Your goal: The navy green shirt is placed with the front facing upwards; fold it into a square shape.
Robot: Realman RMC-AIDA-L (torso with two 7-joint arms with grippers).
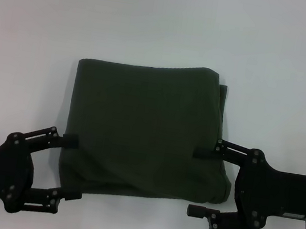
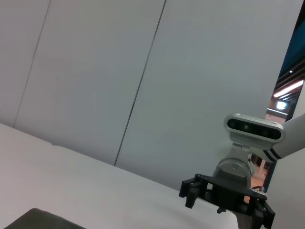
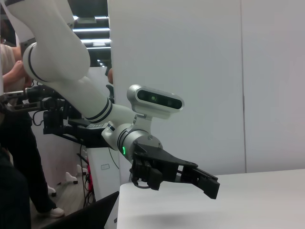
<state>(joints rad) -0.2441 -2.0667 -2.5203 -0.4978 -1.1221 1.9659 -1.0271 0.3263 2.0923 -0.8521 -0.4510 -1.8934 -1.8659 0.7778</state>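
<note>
Looking down from the head view, you have the shirt (image 1: 145, 130) lying mid-table (image 1: 166, 24) as a compact, roughly square block, plain side up, no sleeves or lettering showing. You can take the folding as essentially done. What remains is tidying: the right edge shows a lower layer peeking out at the far right corner, and the near right corner bulges and rounds off, so the outline is not quite crisp. Your left gripper (image 1: 72, 167) sits at the near left corner, jaws wide apart, the far finger hovering above the shirt's left edge and the near finger just at the near edge, clamping nothing. Your right gripper (image 1: 196, 181) sits at the near right corner, jaws likewise apart, its far finger hovering over the cloth and the near one out over bare table. Neither holds fabric. The wrist views show only the opposite arms and walls, plus a dark corner of cloth, so judge squareness from overhead. If you accept the shape, draw both arms clear.
</note>
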